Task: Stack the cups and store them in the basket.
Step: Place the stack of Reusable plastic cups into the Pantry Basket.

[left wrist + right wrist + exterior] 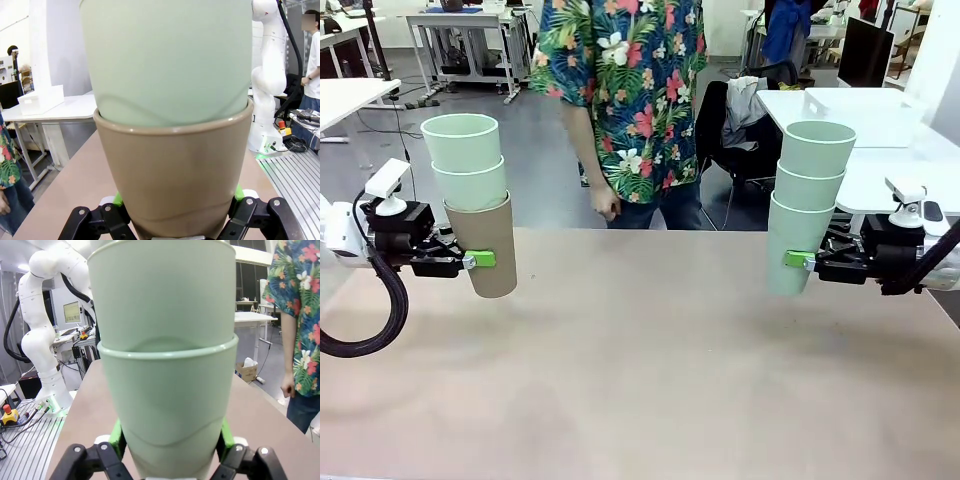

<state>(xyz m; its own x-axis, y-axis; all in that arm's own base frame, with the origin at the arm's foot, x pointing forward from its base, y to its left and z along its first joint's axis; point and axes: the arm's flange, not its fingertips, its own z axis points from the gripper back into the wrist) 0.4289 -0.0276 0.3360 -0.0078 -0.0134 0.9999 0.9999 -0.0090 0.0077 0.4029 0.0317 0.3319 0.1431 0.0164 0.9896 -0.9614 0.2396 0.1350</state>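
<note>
My left gripper (pixel 480 260) is shut on a tan-brown cup (pixel 486 250) that carries two mint green cups (pixel 465 160) nested in it; the stack hangs upright above the table's left side. In the left wrist view the tan cup (pixel 172 175) sits between the green pads (pixel 118 200) of my left gripper (pixel 176 200). My right gripper (pixel 800 259) is shut on the bottom cup of a stack of three mint green cups (pixel 807 200), held upright above the table's right side. The right wrist view shows that stack (pixel 167 405) in my right gripper (pixel 170 437). The basket is out of view.
A person in a flowered shirt (pixel 625 90) stands at the table's far edge, one hand (pixel 606 205) hanging down. The brown table top (pixel 640 370) spreads between the two arms. White desks (pixel 880 120) and office gear stand behind.
</note>
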